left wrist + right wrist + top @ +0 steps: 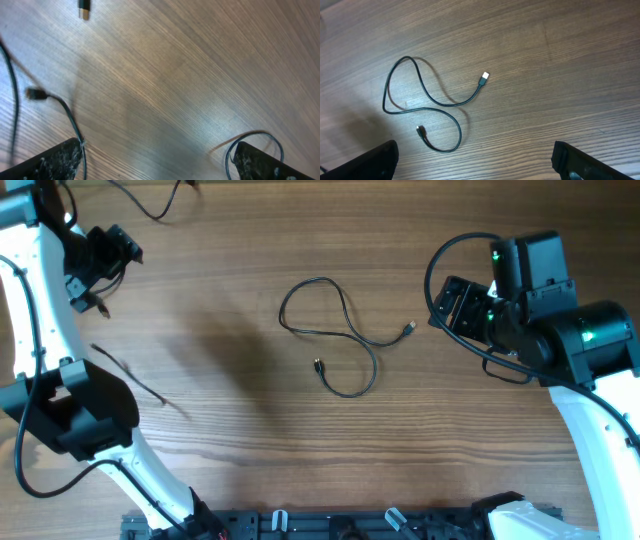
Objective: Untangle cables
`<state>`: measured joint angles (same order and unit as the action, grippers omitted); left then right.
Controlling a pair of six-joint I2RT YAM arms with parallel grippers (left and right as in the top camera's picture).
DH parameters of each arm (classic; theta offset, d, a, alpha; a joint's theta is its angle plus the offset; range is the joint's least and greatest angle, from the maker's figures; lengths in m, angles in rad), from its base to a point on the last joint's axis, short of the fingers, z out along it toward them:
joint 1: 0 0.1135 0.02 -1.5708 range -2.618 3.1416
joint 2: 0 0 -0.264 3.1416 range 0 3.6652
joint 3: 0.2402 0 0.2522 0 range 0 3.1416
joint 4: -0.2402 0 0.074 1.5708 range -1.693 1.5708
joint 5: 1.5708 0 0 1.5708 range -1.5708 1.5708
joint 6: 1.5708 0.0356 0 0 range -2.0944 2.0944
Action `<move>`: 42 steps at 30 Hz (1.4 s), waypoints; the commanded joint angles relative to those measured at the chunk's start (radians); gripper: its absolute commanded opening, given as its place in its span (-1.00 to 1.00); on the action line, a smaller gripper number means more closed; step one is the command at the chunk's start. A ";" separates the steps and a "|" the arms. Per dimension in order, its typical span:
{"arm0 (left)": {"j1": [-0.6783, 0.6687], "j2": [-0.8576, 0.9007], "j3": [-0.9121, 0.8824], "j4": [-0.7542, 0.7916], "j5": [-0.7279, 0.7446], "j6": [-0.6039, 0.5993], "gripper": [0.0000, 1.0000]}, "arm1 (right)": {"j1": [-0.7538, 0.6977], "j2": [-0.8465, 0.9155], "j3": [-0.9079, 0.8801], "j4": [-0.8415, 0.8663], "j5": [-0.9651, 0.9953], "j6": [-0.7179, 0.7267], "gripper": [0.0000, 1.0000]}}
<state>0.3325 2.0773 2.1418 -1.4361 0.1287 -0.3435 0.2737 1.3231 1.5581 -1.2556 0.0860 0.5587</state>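
Wood-grain desk point(250, 450). One cable point(340, 336) lies loose mid-desk in an open S-curve. Both its plugs are free and it isn't knotted. It sits between the arms, touching neither. Two other cords are well apart from it: top cord point(150, 217) at the overhead view's upper-left edge, side cord point(140, 383) by the left arm. Both the left fingers point(112, 248) and right fingers point(455, 302) are spread wide, gripping nothing.

Looped cable point(355, 337) at table point(230, 430) centre; second cable point(152, 217) far edge, left.
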 commanded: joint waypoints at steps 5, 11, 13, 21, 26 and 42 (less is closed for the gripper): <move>0.054 0.014 -0.011 0.026 -0.044 0.041 1.00 | -0.003 0.007 -0.006 -0.004 -0.010 -0.009 0.99; 0.153 0.034 -0.050 0.030 -0.181 -0.138 1.00 | -0.003 0.007 -0.006 -0.018 -0.010 -0.010 1.00; 0.196 0.044 -0.065 0.034 -0.185 -0.140 1.00 | -0.003 0.007 -0.006 -0.023 -0.009 -0.011 0.99; 0.333 0.045 -0.289 0.134 -0.259 -0.136 1.00 | -0.003 0.010 -0.006 -0.010 -0.009 -0.010 1.00; 0.344 0.045 -0.485 0.298 -0.257 -0.061 0.98 | -0.003 0.013 -0.006 -0.009 -0.009 -0.009 1.00; 0.345 0.045 -0.739 0.558 -0.164 -0.058 -0.63 | -0.003 0.015 -0.006 -0.006 -0.009 -0.010 1.00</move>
<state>0.6743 2.0926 1.4429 -0.8852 -0.0746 -0.3996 0.2737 1.3251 1.5581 -1.2636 0.0856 0.5587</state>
